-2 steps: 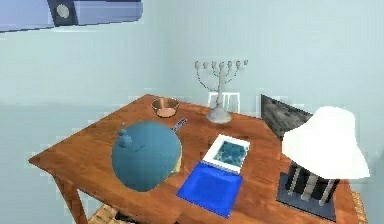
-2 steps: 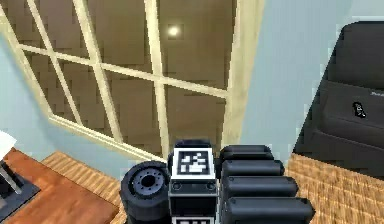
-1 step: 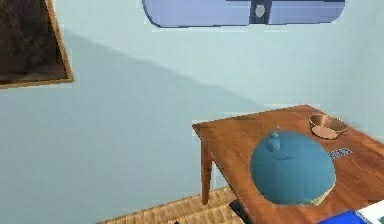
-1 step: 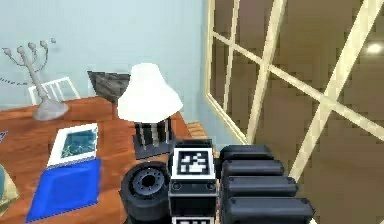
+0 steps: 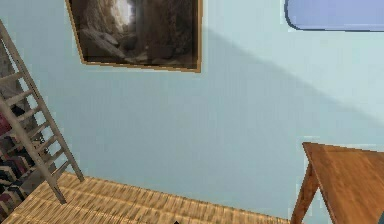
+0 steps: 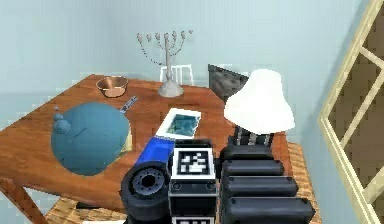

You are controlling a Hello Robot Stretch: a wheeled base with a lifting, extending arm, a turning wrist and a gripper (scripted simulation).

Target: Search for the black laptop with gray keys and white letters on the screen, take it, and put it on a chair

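A wooden table (image 6: 60, 125) stands in the arm side view. At its far edge a dark flat thing (image 6: 226, 78) leans upright behind a white lampshade (image 6: 262, 102); I cannot tell whether it is the laptop. My gripper's dark body (image 6: 148, 188) sits low in that view, mostly right of a white marker square (image 6: 195, 163), over the table's near edge. A blue box (image 6: 157, 152) lies right behind it, so I cannot tell whether the gripper holds anything.
On the table stand a round blue pot (image 6: 90, 138), a copper bowl (image 6: 110, 85), a silver branched candleholder (image 6: 172, 62) and a white-framed tablet (image 6: 183, 122). The forward view has a framed picture (image 5: 135, 32), a ladder shelf (image 5: 35, 125), a table corner (image 5: 345, 180) and a woven rug (image 5: 120, 205).
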